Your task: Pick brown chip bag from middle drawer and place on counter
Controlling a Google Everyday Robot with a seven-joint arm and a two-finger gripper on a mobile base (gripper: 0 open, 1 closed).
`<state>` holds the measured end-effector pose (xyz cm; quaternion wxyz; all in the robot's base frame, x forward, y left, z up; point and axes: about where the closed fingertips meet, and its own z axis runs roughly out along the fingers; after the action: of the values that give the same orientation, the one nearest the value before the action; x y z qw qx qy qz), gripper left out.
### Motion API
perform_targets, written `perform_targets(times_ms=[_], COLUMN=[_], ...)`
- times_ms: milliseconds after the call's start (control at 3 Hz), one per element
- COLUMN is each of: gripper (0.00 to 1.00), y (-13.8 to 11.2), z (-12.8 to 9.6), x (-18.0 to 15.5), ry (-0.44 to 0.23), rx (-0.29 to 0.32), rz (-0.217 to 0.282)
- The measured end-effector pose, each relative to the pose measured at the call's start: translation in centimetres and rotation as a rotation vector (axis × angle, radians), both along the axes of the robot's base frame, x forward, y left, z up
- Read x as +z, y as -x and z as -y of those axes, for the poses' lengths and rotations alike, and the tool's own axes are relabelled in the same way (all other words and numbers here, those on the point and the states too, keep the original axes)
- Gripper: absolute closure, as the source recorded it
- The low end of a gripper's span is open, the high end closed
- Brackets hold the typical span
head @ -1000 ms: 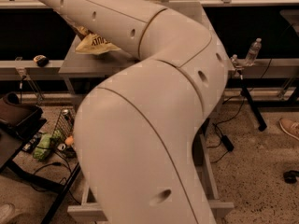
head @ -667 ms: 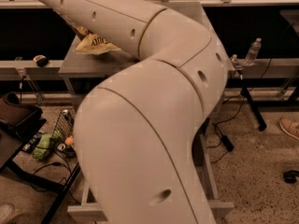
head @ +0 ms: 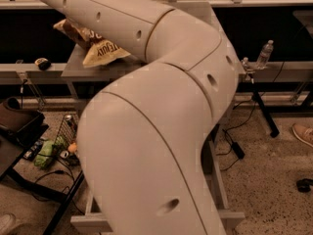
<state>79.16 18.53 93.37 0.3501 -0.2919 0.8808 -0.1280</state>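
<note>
My large cream arm (head: 161, 111) fills most of the camera view and reaches up to the top left, where it leaves the picture. The gripper is out of view behind my arm. The brown chip bag (head: 93, 44), dark brown with a cream-yellow end and lettering, lies on the left part of the grey counter (head: 78, 67), partly hidden behind my arm. The middle drawer (head: 220, 199) stands pulled out below; only its grey right side wall and front rim show around my arm, and its floor is hidden.
A water bottle (head: 264, 54) stands on a ledge at the right. A wire basket with green and orange items (head: 54, 148) and a dark stand sit on the floor at the left. Cables and a shoe (head: 304, 133) lie on the speckled floor at the right.
</note>
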Motion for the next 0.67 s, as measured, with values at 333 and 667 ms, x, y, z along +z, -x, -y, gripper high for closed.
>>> perform_targets(times_ms=[333, 667], gripper=[0.00, 0.00], y=[0.0, 0.2], z=[0.0, 0.2], x=[0.0, 1.4], ry=[0.000, -0.050], rx=[0.000, 0.034], rz=[0.000, -0.001])
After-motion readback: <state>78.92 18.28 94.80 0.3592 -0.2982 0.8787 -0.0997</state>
